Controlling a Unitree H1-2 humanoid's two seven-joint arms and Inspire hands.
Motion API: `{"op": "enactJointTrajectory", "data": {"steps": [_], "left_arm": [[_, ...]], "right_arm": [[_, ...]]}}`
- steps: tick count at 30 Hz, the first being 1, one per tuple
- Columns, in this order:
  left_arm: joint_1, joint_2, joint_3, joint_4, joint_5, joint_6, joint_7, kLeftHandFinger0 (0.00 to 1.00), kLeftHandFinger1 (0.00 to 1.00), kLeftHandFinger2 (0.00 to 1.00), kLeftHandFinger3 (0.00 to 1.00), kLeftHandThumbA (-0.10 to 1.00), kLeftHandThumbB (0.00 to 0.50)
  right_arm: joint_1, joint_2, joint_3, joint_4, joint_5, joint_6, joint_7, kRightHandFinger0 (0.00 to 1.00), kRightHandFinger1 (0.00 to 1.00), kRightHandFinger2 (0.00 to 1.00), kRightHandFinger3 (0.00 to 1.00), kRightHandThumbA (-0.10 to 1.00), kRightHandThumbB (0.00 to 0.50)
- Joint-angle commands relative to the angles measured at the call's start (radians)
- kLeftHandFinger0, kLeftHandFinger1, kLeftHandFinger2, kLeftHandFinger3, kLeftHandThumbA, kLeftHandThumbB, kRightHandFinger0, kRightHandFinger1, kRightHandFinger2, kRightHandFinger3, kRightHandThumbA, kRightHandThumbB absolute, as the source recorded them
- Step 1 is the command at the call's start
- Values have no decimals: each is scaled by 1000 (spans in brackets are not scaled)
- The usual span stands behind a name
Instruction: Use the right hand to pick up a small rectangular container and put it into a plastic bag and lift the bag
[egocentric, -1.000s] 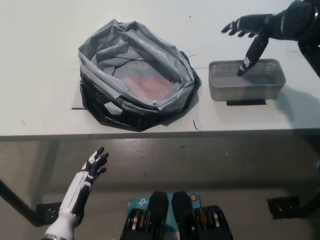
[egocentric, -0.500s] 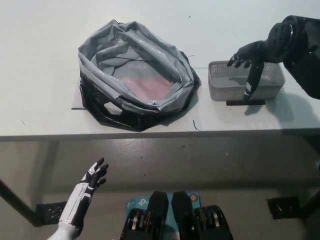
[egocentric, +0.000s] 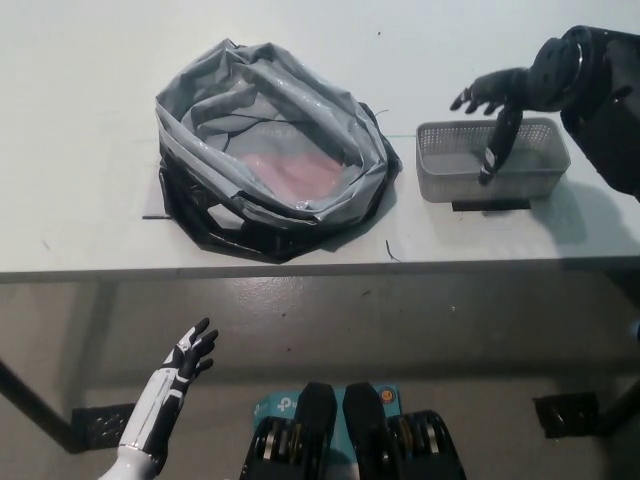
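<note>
One hand is working: the right hand (egocentric: 497, 112), fingers spread and holding nothing, has lowered from a moment ago and hangs over the small mesh container (egocentric: 492, 160), so no grasp yet. Container appears empty, on the table (egocentric: 90, 150), near the plastic bag (egocentric: 270, 150), which shows something pink inside. Left hand (egocentric: 190, 352) rests low, open.

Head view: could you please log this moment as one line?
right hand: open, over basket | bag: open on table | left hand: open, below table edge
</note>
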Motion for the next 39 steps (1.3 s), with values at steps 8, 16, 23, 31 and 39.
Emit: {"op": "enactJointTrajectory", "data": {"steps": [8, 16, 23, 31, 39], "left_arm": [[2, 7, -8, -13, 3, -52, -10, 1000, 1000, 1000, 1000, 1000, 212], [-2, 9, -7, -21, -2, -41, -12, 1000, 1000, 1000, 1000, 1000, 213], [2, 10, -9, -27, -3, -41, -15, 1000, 1000, 1000, 1000, 1000, 218], [4, 8, -10, -23, -2, -44, -12, 1000, 1000, 1000, 1000, 1000, 216], [5, 10, -11, -33, -5, -29, -16, 1000, 1000, 1000, 1000, 1000, 222]], "right_arm": [[-71, -6, -68, -110, -25, -6, -33, 1000, 1000, 1000, 1000, 996, 484], [-71, 6, -62, -17, -43, -22, -40, 1000, 1000, 1000, 1000, 987, 500], [-55, 10, -21, 24, -78, -37, -24, 1000, 1000, 1000, 1000, 1000, 492], [-66, 34, 1, 122, -88, -101, -58, 1000, 1000, 1000, 1000, 1000, 481], [-70, 70, 3, 223, -101, -136, -110, 1000, 1000, 1000, 1000, 1000, 497]]}}
